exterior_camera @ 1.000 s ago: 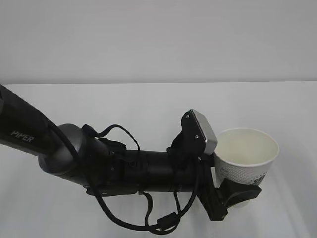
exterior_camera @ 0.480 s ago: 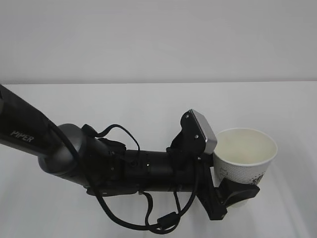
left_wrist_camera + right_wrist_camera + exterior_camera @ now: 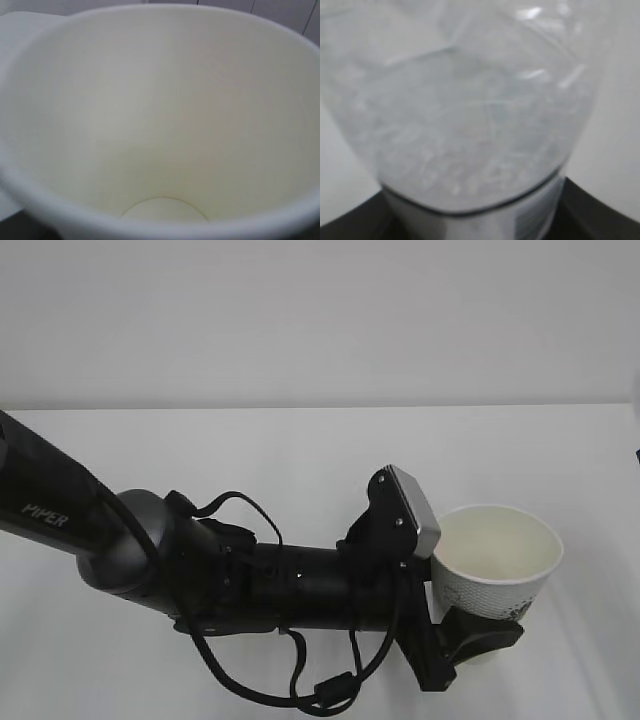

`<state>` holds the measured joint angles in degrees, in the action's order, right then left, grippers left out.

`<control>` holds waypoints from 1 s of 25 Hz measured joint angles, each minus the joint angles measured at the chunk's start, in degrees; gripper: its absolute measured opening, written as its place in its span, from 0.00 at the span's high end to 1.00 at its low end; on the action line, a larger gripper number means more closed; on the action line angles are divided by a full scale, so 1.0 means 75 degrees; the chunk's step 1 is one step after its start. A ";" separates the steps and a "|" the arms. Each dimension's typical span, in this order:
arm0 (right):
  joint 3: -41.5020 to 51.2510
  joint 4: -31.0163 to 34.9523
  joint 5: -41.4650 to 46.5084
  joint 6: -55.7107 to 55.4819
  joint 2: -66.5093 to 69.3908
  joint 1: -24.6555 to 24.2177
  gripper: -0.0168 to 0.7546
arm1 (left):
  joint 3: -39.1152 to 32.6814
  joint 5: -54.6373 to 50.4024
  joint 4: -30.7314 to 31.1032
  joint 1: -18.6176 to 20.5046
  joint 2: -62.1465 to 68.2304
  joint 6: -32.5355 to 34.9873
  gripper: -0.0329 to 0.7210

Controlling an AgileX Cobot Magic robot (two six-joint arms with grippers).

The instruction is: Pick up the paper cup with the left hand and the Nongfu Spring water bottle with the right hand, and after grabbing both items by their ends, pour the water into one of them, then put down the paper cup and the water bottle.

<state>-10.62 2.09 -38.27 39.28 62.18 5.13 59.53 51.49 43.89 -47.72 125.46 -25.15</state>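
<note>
So what we've got here is the left hand (image 3: pixel 478 632) clamped around the lower part of the paper cup (image 3: pixel 497 558), jaws spread fairly wide because the cup fills the gap between them, and the cup sits upright with its open mouth facing up, off toward the right side of the exterior view above the white table (image 3: pixel 300 450). The black arm (image 3: pixel 60 510) with the PIPER lettering comes in from the left edge, with a looping black cable (image 3: pixel 300 695) hanging under it and the grey camera box (image 3: pixel 410 505) just beside the cup's rim. From the left wrist view we're basically staring straight down into the cup, all creamy white walls and a round bottom (image 3: pixel 164 210), and we can't see any liquid sitting in there. Over on the right wrist view, the Nongfu Spring water bottle (image 3: pixel 470 110) fills nearly the whole picture, clear plastic and pretty blurry, with a bit of label and barcode at the bottom (image 3: pixel 530 215). The dark shapes of the right hand (image 3: pixel 470 227) show on either side at the lower edge, hugging the bottle, so we'd say it's gripping it. We can't make out how much water is inside. Only a sliver of the bottle shows up at the right edge of the exterior view, so we can't place it exactly relative to the cup.
</note>
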 joint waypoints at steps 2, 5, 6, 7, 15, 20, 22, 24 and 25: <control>0.0000 0.0033 -0.0010 0.0174 0.0000 0.0000 0.41 | 0.0000 0.0015 0.0042 0.0000 0.0000 0.0000 0.23; 0.0000 0.0170 -0.0018 0.0437 0.0000 0.0000 0.41 | 0.0000 0.0224 0.0076 0.0000 0.0000 0.0002 0.23; 0.0000 0.0186 -0.0018 0.0590 0.0000 0.0000 0.41 | 0.0000 0.0260 0.0076 0.0000 0.0000 0.0002 0.23; 0.0000 0.0204 -0.0018 0.0730 0.0000 0.0000 0.41 | 0.0000 0.0278 0.0076 0.0000 0.0000 0.0016 0.23; 0.0000 0.0208 -0.0029 0.1181 0.0000 0.0000 0.41 | 0.0000 0.0337 0.0469 0.0000 -0.0102 0.0016 0.23; 0.0000 0.0221 -0.0029 0.1247 0.0000 0.0000 0.41 | 0.0000 0.0367 0.0481 0.0000 -0.0117 0.0016 0.23; 0.0000 0.0221 -0.0029 0.1247 0.0000 0.0000 0.41 | 0.0000 0.0433 0.0481 0.0000 -0.0117 0.0016 0.23; 0.0000 0.0221 -0.0029 0.1247 0.0000 0.0000 0.41 | 0.0000 0.0478 0.0487 0.0000 -0.0132 0.0016 0.23; 0.0000 0.0221 -0.0029 0.1247 0.0000 0.0000 0.41 | 0.0000 0.0504 0.0487 0.0000 -0.0132 0.0016 0.23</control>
<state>-10.62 3.75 -38.49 48.63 62.18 5.13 59.53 55.27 47.55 -47.72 124.47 -25.03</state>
